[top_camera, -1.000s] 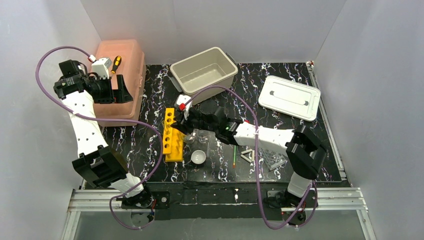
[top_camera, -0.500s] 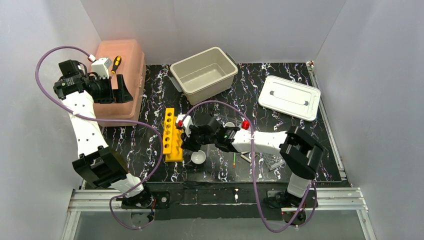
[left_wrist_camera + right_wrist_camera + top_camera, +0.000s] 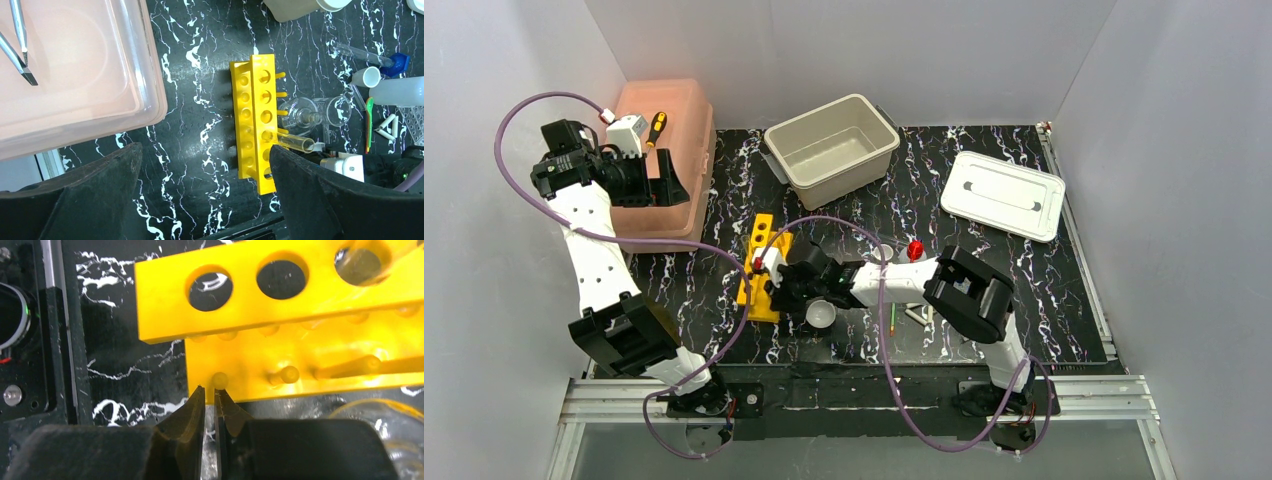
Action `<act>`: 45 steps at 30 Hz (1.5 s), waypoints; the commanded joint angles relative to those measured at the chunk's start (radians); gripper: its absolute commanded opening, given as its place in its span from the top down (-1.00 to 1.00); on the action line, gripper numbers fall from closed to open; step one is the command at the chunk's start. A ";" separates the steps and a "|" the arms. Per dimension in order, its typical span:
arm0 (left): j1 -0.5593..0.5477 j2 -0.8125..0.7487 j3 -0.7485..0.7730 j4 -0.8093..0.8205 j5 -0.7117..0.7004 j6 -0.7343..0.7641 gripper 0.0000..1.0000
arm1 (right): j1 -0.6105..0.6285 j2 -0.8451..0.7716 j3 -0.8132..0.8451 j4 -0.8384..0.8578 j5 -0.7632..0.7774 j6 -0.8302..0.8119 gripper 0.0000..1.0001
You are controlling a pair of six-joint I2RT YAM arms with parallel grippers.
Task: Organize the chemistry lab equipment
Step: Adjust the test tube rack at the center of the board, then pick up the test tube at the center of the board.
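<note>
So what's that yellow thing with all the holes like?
The yellow tube rack looks like bright, smooth plastic. It has a raised top strip with a row of round holes and a lower base with little pegs sticking out. It lies on the black marbled table, a bit slanted in the top view. One clear tube leans out from its side. The right gripper has its fingertips, only a slit apart, right at the base's edge beside a peg.
</note>
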State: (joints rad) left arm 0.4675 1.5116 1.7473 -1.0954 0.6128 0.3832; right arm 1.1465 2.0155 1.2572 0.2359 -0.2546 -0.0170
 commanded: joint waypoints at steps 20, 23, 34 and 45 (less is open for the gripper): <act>0.001 -0.070 0.065 -0.001 -0.019 -0.016 -0.99 | 0.025 -0.121 0.138 -0.254 0.161 -0.016 0.01; 0.001 -0.067 0.105 -0.017 -0.020 -0.027 -0.99 | 0.027 -0.183 0.208 -0.475 0.232 0.003 -0.07; 0.000 -0.126 0.102 -0.022 0.080 -0.020 -0.99 | -0.106 -0.562 0.016 -0.575 0.460 0.414 -0.97; 0.001 -0.095 0.077 0.056 0.136 -0.145 -0.99 | -0.209 -0.508 -0.027 -0.810 0.344 0.375 -0.42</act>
State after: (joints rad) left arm 0.4675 1.4212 1.8370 -1.0679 0.7166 0.2939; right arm 0.9272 1.4414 1.1843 -0.4187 0.0460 0.3538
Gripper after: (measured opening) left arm 0.992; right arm 0.836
